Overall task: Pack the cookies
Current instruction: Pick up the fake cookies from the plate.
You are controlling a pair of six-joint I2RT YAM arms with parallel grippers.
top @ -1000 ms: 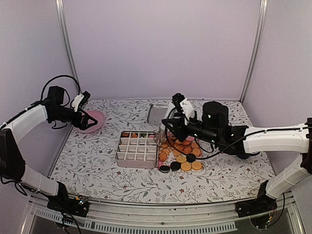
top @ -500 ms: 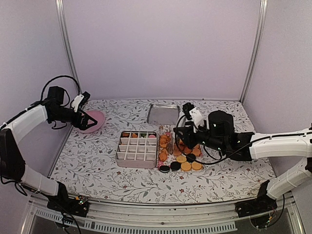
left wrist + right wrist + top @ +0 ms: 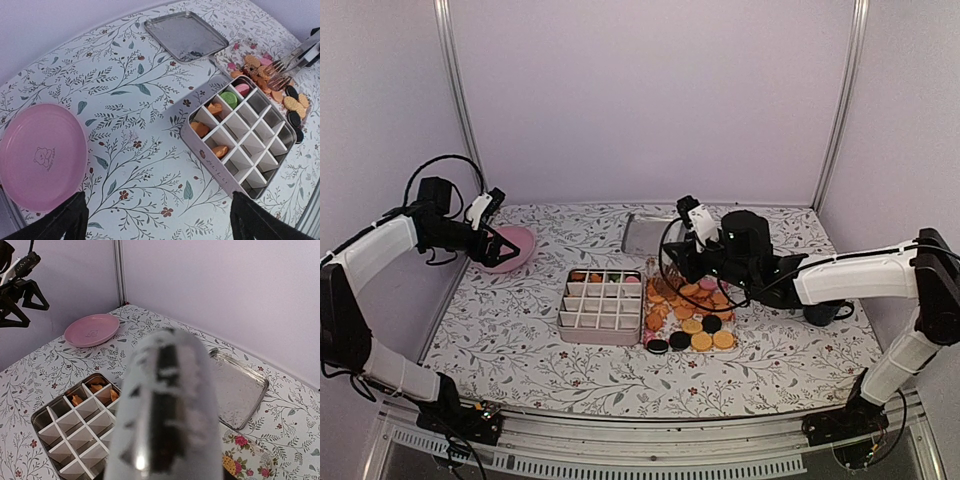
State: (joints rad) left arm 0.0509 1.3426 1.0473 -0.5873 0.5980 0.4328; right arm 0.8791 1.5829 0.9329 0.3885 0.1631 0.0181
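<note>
The cookies (image 3: 695, 305) lie in a loose pile, mostly golden-orange with a few black and pink ones, right of a metal divider box (image 3: 582, 322). A few orange ones (image 3: 200, 129), a green one (image 3: 228, 98) and a pink one (image 3: 243, 89) sit in the box's back cells. My right gripper (image 3: 688, 252) is shut on metal tongs (image 3: 292, 62), whose tips hover over the pile's back left part. In the right wrist view the blurred tongs (image 3: 170, 405) hide the fingers. My left gripper (image 3: 498, 245) is open and empty, above the table by the pink plate.
A large pink plate (image 3: 513, 247) sits at the back left. A flat metal lid (image 3: 645, 235) lies behind the box. A sheet with a bright flower print (image 3: 240, 450) lies under the pile. Walls close in on the left, back and right.
My right arm swung to the right and lower, then came back left, so the tongs are again over the pile's back left. The left arm has not moved.
</note>
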